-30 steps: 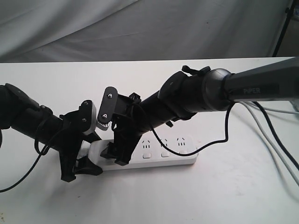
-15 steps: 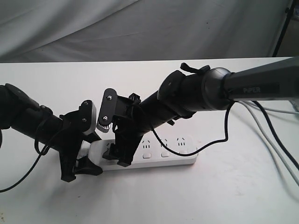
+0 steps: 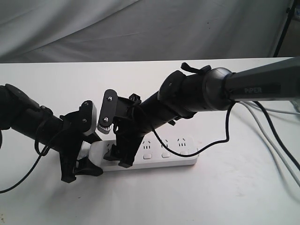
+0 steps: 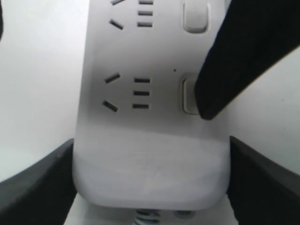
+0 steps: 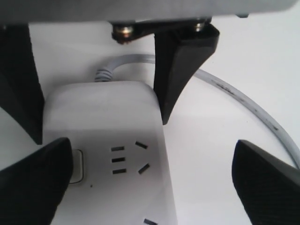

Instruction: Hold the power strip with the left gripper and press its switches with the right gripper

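Observation:
The white power strip lies flat on the white table. My left gripper is shut on its left, cord end, and in the left wrist view the black fingers press both sides of the power strip. My right gripper stands open over the same end. One of its fingertips rests on the first of the switches, with a further switch beyond. The right wrist view shows that fingertip over the switch, the other fingertip off the strip, and the grey cord.
Grey and black cables trail across the table at the right. A black cable hangs from the left arm. A grey cloth backdrop hangs behind the table's far edge.
My right gripper has shifted slightly down and to the right over the strip's left end. The left gripper and the strip have not moved.

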`<state>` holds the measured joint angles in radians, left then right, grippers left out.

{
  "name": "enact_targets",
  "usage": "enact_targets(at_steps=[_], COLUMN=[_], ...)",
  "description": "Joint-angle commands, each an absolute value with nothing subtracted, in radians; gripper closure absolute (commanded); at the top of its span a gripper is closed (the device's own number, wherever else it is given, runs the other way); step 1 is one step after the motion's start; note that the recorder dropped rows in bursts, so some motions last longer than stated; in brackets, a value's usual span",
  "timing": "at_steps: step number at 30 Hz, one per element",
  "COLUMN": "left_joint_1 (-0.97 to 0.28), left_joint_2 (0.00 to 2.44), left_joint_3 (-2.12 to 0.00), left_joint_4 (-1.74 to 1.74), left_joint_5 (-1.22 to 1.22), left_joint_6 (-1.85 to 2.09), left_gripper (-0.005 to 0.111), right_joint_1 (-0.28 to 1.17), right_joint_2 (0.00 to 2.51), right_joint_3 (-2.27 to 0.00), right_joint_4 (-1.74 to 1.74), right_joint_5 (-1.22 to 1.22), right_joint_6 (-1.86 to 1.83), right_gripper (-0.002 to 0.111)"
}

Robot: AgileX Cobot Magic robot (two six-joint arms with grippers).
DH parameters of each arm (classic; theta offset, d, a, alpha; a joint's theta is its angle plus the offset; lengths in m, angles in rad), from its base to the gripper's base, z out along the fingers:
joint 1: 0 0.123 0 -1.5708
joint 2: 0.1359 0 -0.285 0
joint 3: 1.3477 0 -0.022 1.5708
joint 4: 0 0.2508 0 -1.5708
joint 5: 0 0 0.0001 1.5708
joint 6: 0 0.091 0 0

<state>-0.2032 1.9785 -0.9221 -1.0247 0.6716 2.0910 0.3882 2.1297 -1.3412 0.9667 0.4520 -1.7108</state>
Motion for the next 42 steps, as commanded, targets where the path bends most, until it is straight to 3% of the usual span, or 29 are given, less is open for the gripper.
enact_targets(at_steps=[1, 22, 42], left_joint_1=[-0.210, -0.210, -0.210], left_joint_2=[1.979, 1.979, 1.979], left_joint_3=[-0.925, -0.925, -0.925], left_joint_4=[-1.017, -1.017, -1.017], left_joint_5=[0.629, 0.629, 0.629], left_joint_6=[2.094, 2.094, 2.094], left_gripper=[0.107, 0.107, 0.107], right_joint_1=[0.389, 0.399, 0.397], right_joint_2=[2.154, 2.170, 2.053], right_joint_3=[-1.340, -1.340, -1.340], right_joint_4=[0.926, 0.817, 0.933], right_joint_5=[0.445, 0.416, 0.476], right_joint_6=[-1.715, -1.674, -1.645], right_gripper=[0.024, 0.024, 0.024])
